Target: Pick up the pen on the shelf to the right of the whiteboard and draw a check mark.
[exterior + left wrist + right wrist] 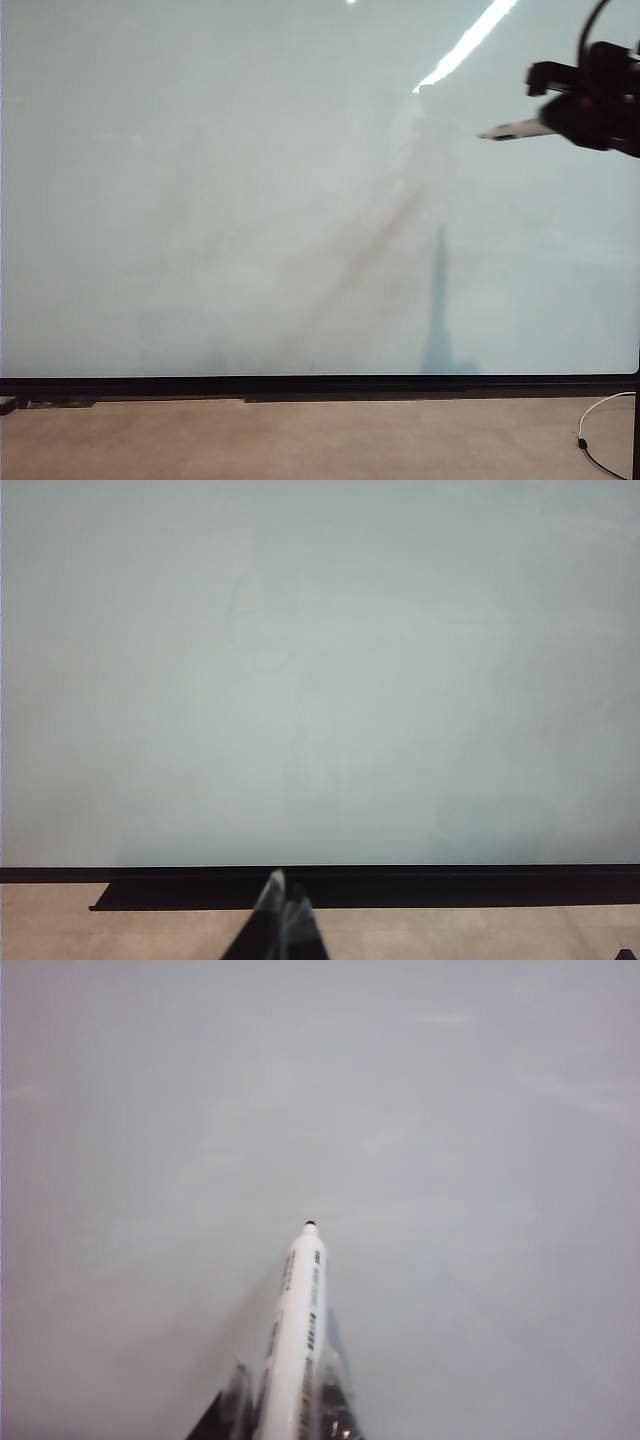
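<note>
we see the right gripper (290,1415) pinching the pen (297,1330), tip aimed at the whiteboard (250,200) near its upper right, ready to draw; no check mark yet. the left gripper (282,920), fingers pressed together, waits below the whiteboard's lower edge.

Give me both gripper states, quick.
Left gripper: shut, holding nothing, low in front of the whiteboard.
Right gripper: shut on the pen, up at the board's right side.
</note>
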